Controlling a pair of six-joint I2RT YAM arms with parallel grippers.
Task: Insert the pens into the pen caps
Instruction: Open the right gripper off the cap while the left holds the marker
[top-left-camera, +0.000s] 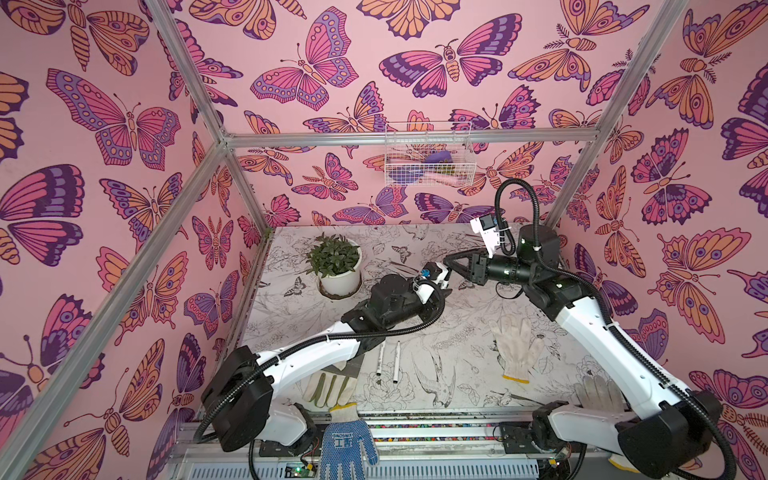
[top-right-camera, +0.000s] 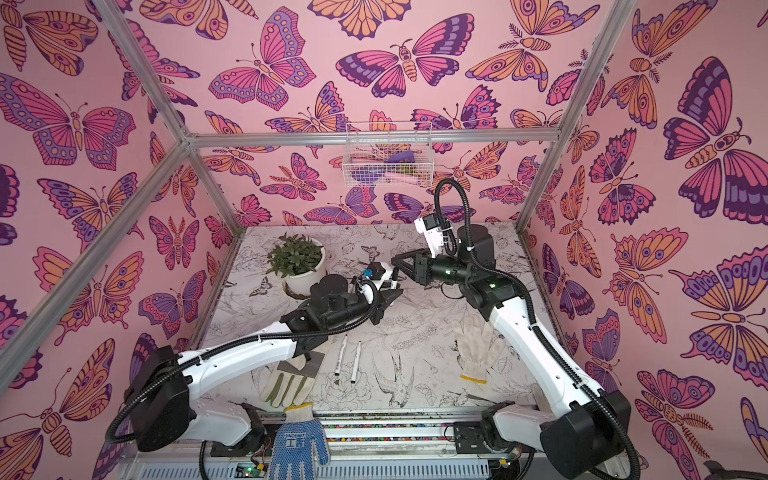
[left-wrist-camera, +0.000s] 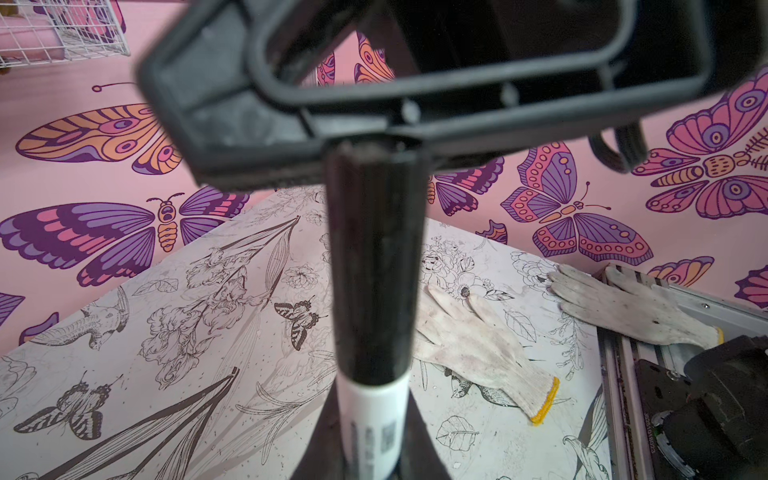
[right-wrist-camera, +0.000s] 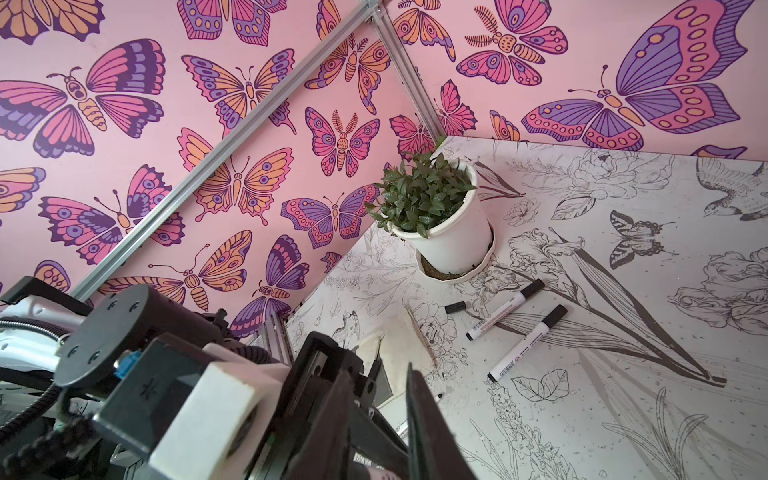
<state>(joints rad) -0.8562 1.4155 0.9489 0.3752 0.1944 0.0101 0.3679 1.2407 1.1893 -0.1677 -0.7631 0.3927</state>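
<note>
Two arms noted outstretched, meeting above mid-table: left gripper (top-right-camera: 392, 293) clamped on capped pen (left-wrist-camera: 370, 411), right gripper (top-right-camera: 395, 261) level at cap (left-wrist-camera: 374, 249) end, jaws slightly parted, grip indeterminate.

Left fingers (left-wrist-camera: 422, 453) clamped; right fingers (right-wrist-camera: 424, 424) seemingly slightly apart.

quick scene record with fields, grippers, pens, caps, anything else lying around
left gripper: shut on a pen, held by its white barrel
cap: black, already on that pen's far end
right gripper: at the cap's top end, grip unclear
capped pens: two, lying near the plant pot
loose cap: one, beside them
uncapped pens: two, side by side
other: white glove
</note>
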